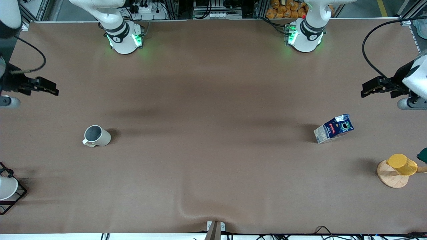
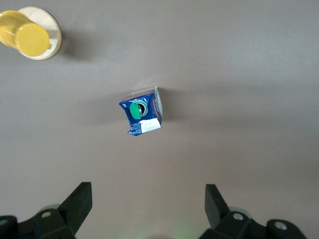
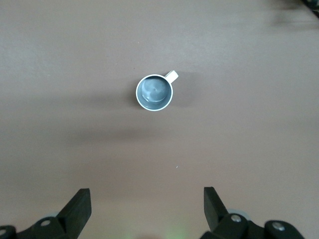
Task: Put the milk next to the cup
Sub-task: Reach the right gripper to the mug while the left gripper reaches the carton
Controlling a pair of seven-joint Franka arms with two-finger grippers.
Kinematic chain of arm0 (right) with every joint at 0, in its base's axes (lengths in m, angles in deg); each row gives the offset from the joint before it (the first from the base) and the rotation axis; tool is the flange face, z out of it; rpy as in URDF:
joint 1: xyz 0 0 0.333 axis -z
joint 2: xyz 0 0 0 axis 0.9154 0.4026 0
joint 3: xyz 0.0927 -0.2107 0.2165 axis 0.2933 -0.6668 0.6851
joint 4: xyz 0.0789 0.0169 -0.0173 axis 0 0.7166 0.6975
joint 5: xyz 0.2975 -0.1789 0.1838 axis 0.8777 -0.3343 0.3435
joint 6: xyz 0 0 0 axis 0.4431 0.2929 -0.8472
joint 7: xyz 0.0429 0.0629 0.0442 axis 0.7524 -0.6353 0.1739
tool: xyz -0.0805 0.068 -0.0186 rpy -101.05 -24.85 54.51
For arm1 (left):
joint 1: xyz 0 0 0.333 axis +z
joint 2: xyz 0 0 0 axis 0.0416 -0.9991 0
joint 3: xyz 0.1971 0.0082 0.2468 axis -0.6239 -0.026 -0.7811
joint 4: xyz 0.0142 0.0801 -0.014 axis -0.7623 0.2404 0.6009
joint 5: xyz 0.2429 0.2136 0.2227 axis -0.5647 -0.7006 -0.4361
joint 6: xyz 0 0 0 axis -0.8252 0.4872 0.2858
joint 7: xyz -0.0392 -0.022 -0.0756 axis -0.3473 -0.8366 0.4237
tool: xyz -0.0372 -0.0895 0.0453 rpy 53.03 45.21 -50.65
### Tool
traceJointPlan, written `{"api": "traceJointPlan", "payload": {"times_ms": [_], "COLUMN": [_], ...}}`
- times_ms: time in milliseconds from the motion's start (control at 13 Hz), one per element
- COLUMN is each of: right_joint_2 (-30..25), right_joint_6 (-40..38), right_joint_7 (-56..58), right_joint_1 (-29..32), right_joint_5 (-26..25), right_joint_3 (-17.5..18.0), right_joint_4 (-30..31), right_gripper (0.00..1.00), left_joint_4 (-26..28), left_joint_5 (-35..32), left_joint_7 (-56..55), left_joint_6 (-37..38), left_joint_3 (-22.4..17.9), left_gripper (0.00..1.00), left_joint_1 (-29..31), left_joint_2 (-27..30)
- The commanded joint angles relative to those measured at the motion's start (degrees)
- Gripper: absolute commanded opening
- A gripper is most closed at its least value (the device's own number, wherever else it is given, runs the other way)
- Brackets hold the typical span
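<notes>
The milk, a dark blue and white carton with a red strip and green cap, stands on the brown table toward the left arm's end. It also shows in the left wrist view. The cup, an off-white mug with a grey inside, stands toward the right arm's end and shows in the right wrist view. My left gripper is open and empty, high over the table near the milk. My right gripper is open and empty, high over the table near the cup.
A yellow cup hangs on a wooden mug stand with a round base, nearer the front camera than the milk; it also shows in the left wrist view. A white mug in a black wire frame stands at the right arm's end.
</notes>
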Motion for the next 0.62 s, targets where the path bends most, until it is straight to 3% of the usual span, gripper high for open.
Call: {"api": "traceJointPlan", "payload": {"times_ms": [0,154,385,538], "right_joint_2": [6.5,9.9,13.4,15.9], "right_joint_6": [1.1,3.8,7.7,11.6], "right_joint_7": [3.3,6.1,13.4,17.8], "right_joint_1": [0.4,0.3,0.3,0.4], "right_joint_5": [0.5,0.5,2.4,2.7], "right_joint_3": [0.3,0.4,0.5,0.5], "right_joint_4": [-1.7,-1.8,-1.8,-1.8], "right_gripper": [1.00,1.00,1.00,1.00], "left_joint_4": [4.5,5.3,12.5,13.0], "left_joint_5": [1.2,1.1,1.1,0.9], "left_joint_7": [-0.8,-0.8,-0.9,-0.9], "left_joint_6": [-3.7,-4.5,-10.9,-11.3], "left_joint_3": [0.1,0.1,0.1,0.1], "left_gripper": [1.00,1.00,1.00,1.00], "left_joint_1": [0.2,0.2,0.6,0.6], "left_joint_2": [1.0,0.6,3.2,2.8]}}
